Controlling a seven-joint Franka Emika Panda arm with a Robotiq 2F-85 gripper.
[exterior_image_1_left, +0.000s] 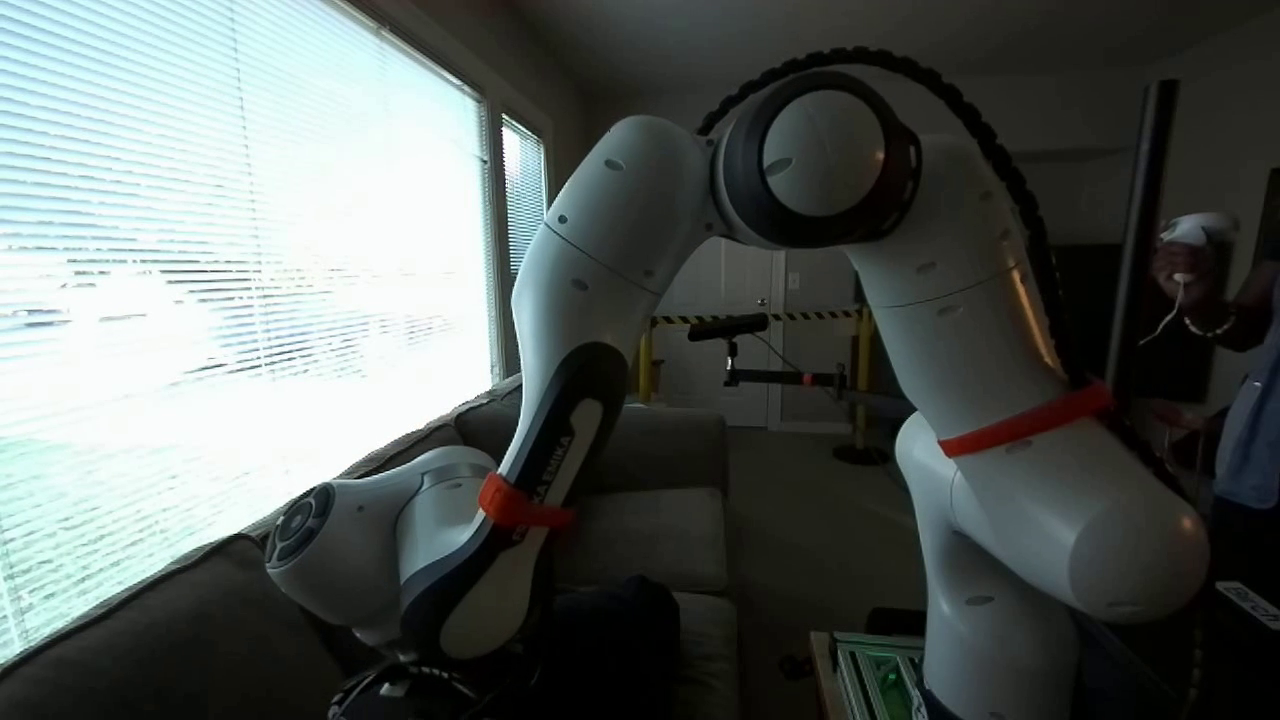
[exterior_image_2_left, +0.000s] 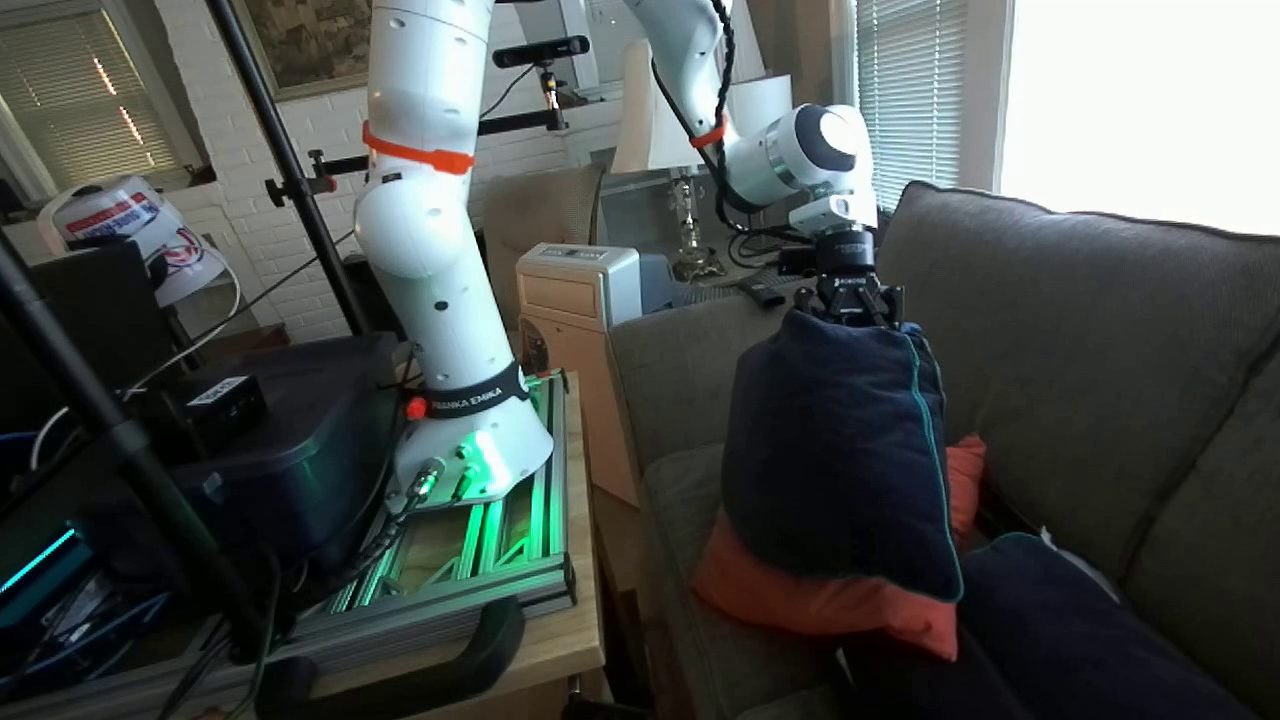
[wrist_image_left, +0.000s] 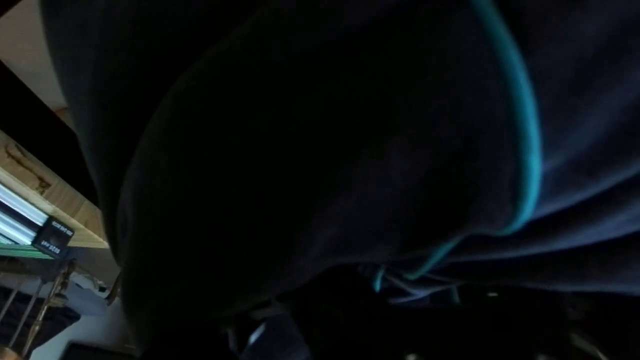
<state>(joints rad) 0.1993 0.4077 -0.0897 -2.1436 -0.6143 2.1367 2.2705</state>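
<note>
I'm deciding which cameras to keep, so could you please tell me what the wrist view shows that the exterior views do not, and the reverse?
Only the wrist view shows pale lettering on a black end cap and a dark mark on the table's wooden edge. Only the exterior views show the orange cushion, barrier tape and window blinds. Shared: the navy cushion, its teal piping and the metal rails.

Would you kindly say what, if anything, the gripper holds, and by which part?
That cannot be told: the gripper is at the top edge of the dark blue pillow, but its fingertips cannot be made out.
</note>
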